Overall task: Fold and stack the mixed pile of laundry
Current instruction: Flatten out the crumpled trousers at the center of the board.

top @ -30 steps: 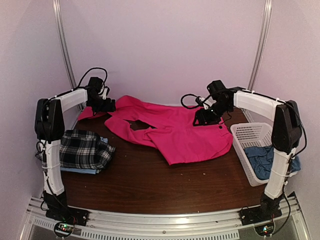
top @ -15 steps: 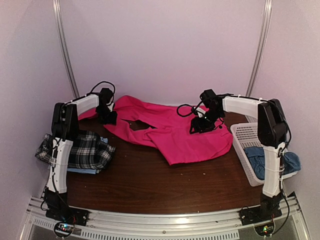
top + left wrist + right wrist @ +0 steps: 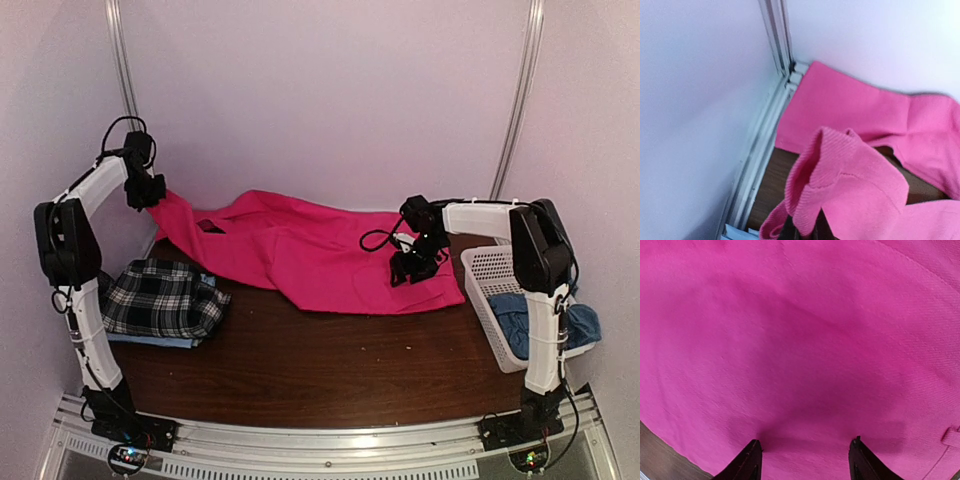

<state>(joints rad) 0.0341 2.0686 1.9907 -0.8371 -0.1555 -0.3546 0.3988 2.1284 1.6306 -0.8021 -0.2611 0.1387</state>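
The hot-pink trousers [image 3: 320, 255] sprawl across the back half of the dark wooden table [image 3: 330, 370], a broad sheet of vivid, finely ribbed cloth with soft creases and a ragged front edge. At far left, one corner is raised off the table and pulled taut toward the wall, clamped in the closed left gripper [image 3: 150, 192]. The left wrist camera shows that corner bunched into a thick rolled fold above the pinching fingers [image 3: 802, 232], with more pink lying flat in the corner behind it.

Toward the right end of the garment, the right gripper [image 3: 410, 268] stands low over the cloth with its jaws apart. The right wrist camera shows its two black fingertips [image 3: 757, 450] spread wide at the cloth's surface, gripping nothing.

A black-and-white plaid shirt [image 3: 160, 298] sits folded at the table's left edge, on top of a light blue shirt [image 3: 170, 342]. A duller blue cloth [image 3: 525, 318] lies crumpled in the white lattice basket [image 3: 495, 265] at far right.
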